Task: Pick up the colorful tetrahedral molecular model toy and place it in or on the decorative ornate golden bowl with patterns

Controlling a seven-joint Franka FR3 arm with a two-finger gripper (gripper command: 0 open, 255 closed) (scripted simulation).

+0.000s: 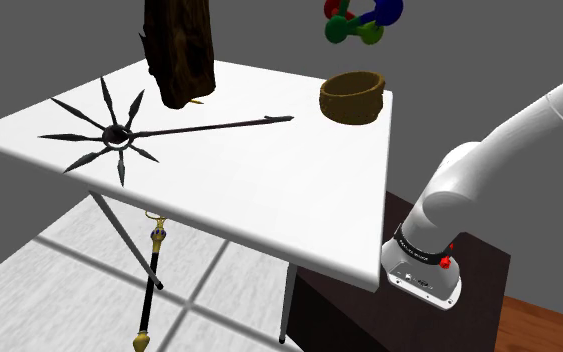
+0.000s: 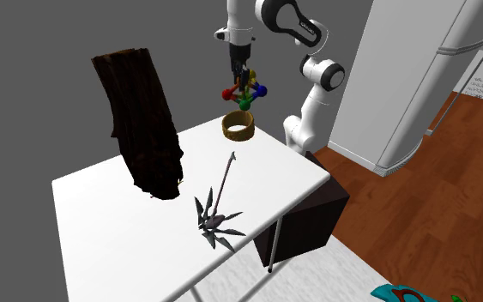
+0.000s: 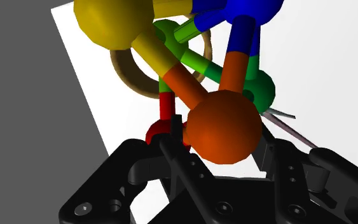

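Fingers (image 3: 172, 137) clamping molecular model (image 2: 244, 91) at orange ball (image 3: 223, 127); likely light, rigid, slippery; hanging above golden bowl (image 1: 352, 97), desk's (image 1: 269, 190) one-o'clock corner.

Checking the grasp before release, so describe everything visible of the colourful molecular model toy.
The molecular model toy is a cluster of smooth balls, yellow, blue, orange, green and red, joined by short two-coloured rods. It hangs in the air, clasped between the fingers of the gripper, above the brown-gold bowl that stands near a corner of the white table. It touches neither bowl nor table.
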